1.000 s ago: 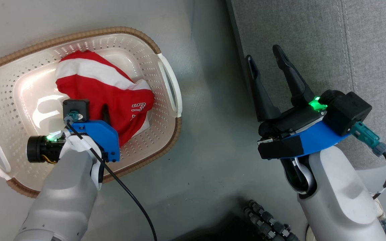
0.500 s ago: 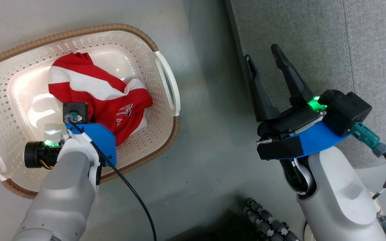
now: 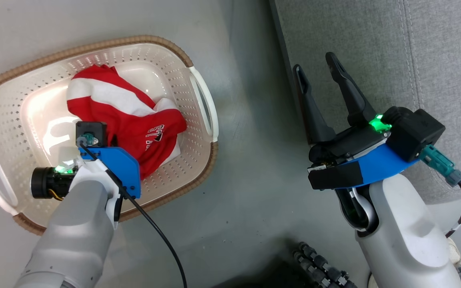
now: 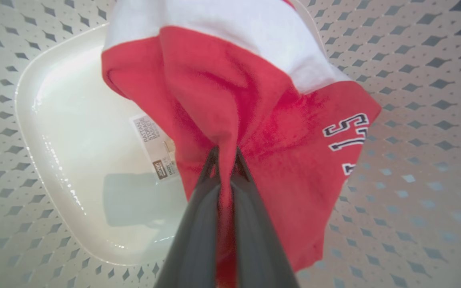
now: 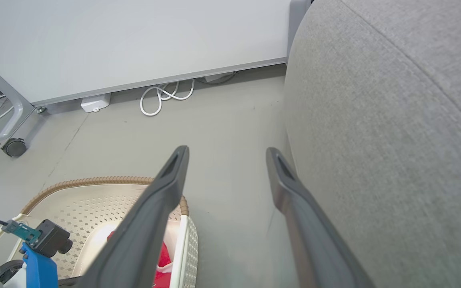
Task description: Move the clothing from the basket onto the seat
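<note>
While the left gripper [image 4: 225, 153] pinches one thin fold of clothing [image 4: 262, 104] inside the basket [image 3: 94, 45], lifting could let it slip; right gripper [image 3: 314, 63] spread.

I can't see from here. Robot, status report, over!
Left hand shut on clothing, inside basket. Right hand open, empty, beside seat. Nothing seen blocking.

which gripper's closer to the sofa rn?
Right. The right gripper hangs open beside the sofa edge. The left gripper is down in the basket, shut on the clothing, with floor between basket and sofa.
</note>
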Motion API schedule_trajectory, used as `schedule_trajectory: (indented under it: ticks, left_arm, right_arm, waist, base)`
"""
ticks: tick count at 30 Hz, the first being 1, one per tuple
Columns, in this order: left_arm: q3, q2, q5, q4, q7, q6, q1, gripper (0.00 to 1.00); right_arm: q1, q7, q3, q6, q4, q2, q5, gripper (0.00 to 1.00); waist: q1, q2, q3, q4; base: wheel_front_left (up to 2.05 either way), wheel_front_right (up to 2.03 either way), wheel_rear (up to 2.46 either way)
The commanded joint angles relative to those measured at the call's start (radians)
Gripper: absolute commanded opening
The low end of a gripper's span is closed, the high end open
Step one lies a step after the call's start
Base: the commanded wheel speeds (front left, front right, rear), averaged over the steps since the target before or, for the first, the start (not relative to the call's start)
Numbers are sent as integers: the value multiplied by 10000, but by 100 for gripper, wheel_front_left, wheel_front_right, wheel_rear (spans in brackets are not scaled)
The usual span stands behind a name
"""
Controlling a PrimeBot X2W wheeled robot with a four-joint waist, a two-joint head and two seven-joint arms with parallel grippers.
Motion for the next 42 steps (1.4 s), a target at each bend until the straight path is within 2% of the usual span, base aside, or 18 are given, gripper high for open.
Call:
schedule_trajectory:
  ticks: [1,13,18,22,30,42]
  left_arm:
    - [-10,-42,-60,35,-125,-96,-45,0]
    - [-318,-688,-242,-7,-815,-986,427,0]
    - [-540,-892,-458,-230,-980,-1260,853,0]
    - [-1011,-911,-980,-1045,-947,-1457,1470,0]
    - [-2249,-903,-1865,-2429,-1105,-1545,2125,0]
    - [-3601,-902,-3003,-3824,-1297,-1466,1568,0]
  right_arm:
    - [-151,-57,-61,3,49,15,-102,100]
    - [368,-43,-466,5,556,11,-598,100]
    - [892,241,-723,5,819,3,-864,100]
    - [1427,558,-857,3,921,3,-1011,100]
    - [2505,1222,-778,5,895,3,-1076,100]
    - [3775,1813,-936,5,655,3,-869,100]
  waist:
    - [0,0,-210,101]
    - [0,0,-2434,1044]
    - [0,0,-3985,1621]
    - [0,0,-5126,2003]
    - [0,0,-7009,2679]
    - [0,0,-8721,3268]
  base:
    - [0,0,0]
    - [0,0,0]
    - [0,0,0]
    - [0,0,0]
    - [0,0,0]
    - [0,0,0]
